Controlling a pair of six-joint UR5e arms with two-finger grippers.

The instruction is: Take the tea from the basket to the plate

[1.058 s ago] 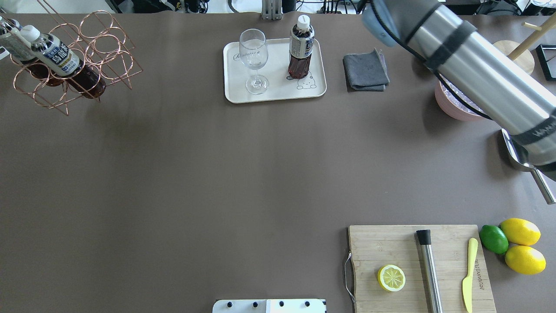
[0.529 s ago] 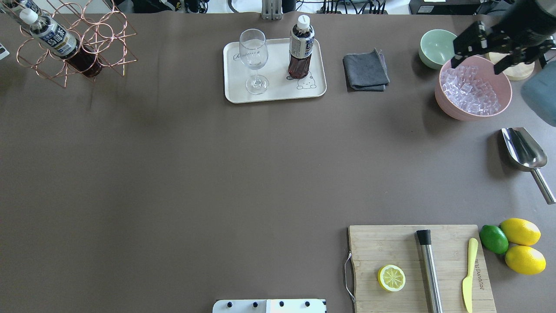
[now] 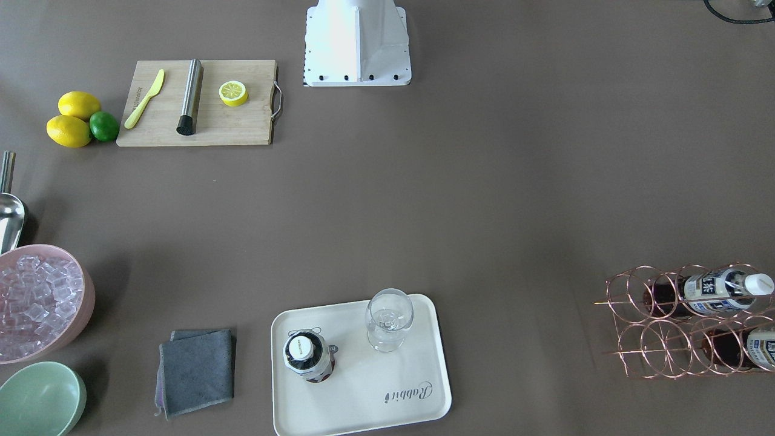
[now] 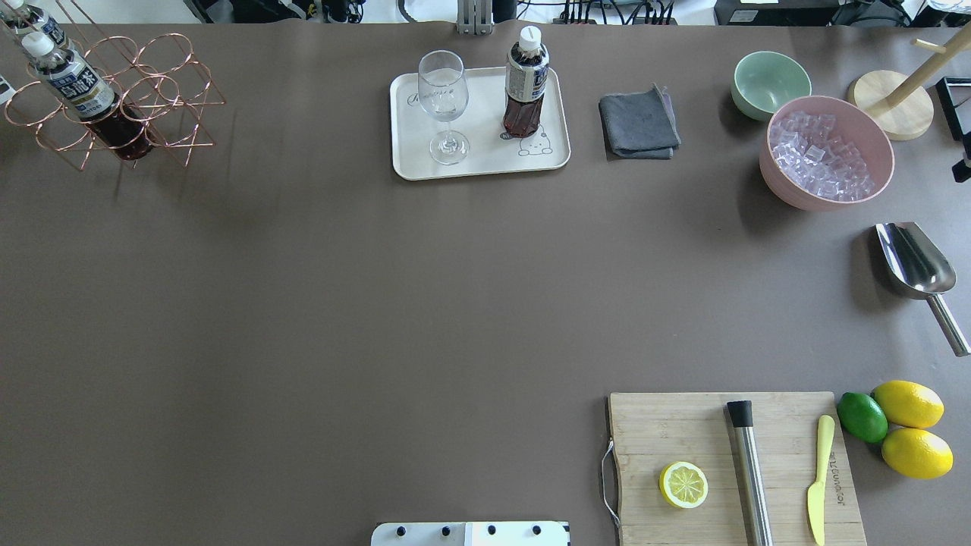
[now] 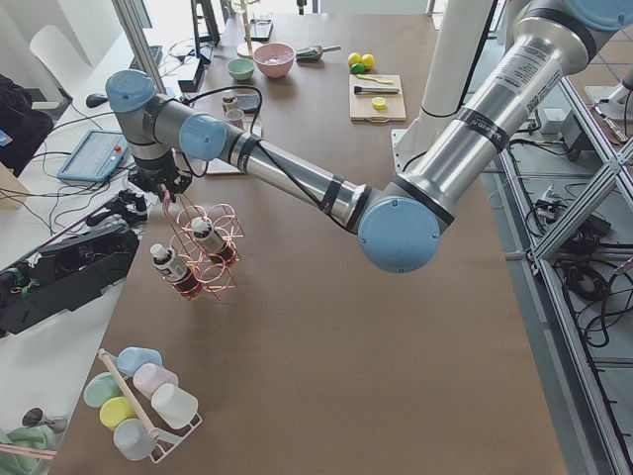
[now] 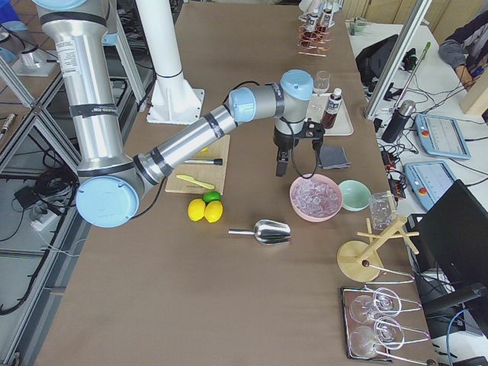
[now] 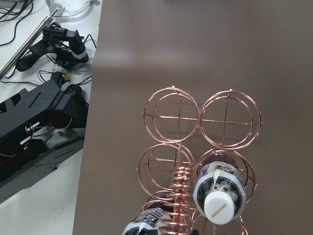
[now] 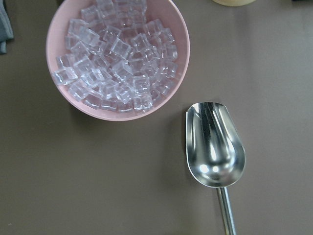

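Basket [image 5: 206, 259] top held in left gripper [image 5: 165, 190] | right gripper [image 6: 294, 162] near ice bowl [image 6: 315, 197], gap unclear

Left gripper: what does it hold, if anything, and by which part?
The left gripper holds the basket by the coiled top of its handle.
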